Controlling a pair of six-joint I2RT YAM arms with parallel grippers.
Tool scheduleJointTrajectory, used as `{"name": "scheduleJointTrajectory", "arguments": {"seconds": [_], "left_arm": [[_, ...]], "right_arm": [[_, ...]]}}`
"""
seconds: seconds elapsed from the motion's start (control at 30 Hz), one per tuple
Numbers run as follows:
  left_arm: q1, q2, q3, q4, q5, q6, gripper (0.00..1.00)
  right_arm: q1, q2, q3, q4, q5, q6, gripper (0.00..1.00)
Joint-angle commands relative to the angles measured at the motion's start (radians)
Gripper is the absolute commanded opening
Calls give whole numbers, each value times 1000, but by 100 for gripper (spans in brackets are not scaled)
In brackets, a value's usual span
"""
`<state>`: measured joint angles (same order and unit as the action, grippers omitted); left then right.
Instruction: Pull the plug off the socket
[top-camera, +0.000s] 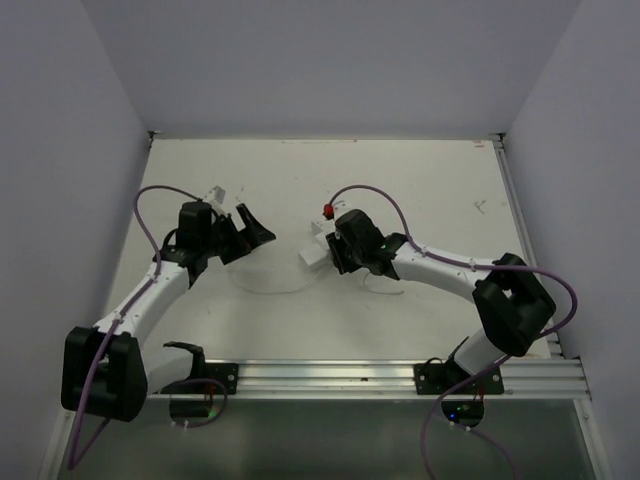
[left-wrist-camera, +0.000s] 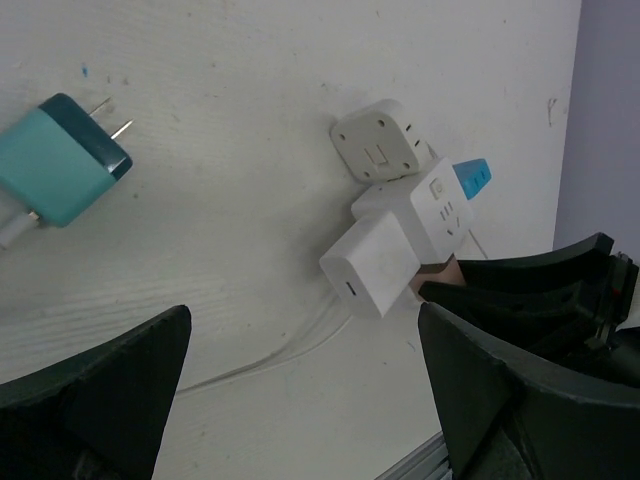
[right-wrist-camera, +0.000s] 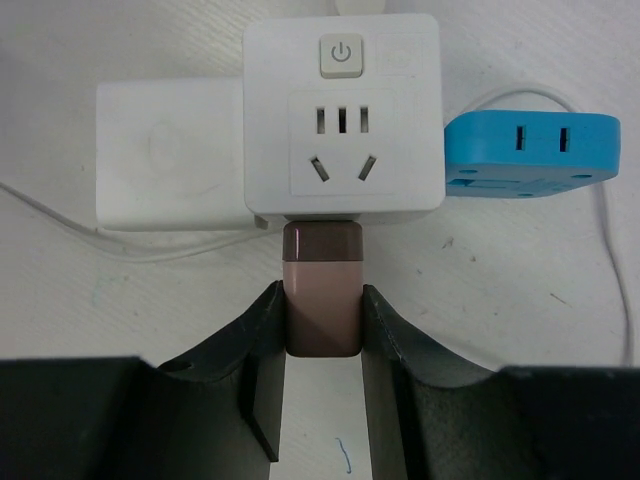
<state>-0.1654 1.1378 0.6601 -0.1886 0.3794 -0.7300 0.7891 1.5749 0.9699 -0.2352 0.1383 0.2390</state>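
Note:
A white cube socket (right-wrist-camera: 342, 140) lies on the white table, with a white charger (right-wrist-camera: 170, 155) plugged into its left side, a blue plug (right-wrist-camera: 530, 155) in its right side and a brown-pink plug (right-wrist-camera: 321, 270) in its near side. My right gripper (right-wrist-camera: 322, 305) is shut on the brown-pink plug, one finger on each side; the plug is still seated in the socket. In the top view the socket (top-camera: 314, 252) sits just left of the right gripper (top-camera: 336, 254). My left gripper (left-wrist-camera: 302, 315) is open and empty, to the left of the socket (left-wrist-camera: 435, 205), not touching it.
A teal charger (left-wrist-camera: 60, 160) with bare prongs lies to the left. A white round-cornered adapter (left-wrist-camera: 378, 140) rests against the socket's far side. A thin white cable (left-wrist-camera: 270, 358) runs over the table. A small red piece (top-camera: 327, 210) is on the end of my right arm's purple cable. An aluminium rail (top-camera: 350, 375) edges the front.

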Motion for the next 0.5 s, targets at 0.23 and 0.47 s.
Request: {"name": "scheduleJointTrajectory", "arguments": {"seconds": [0.23,0.47], "left_arm": [[-190,283,113,277,59,-233,100],[-226,362,79,397,29,-376,100]], "right_arm": [[-17,-36,-26,181,-101,31,0],[-19,-38,-42,212,-126,48,0]]}}
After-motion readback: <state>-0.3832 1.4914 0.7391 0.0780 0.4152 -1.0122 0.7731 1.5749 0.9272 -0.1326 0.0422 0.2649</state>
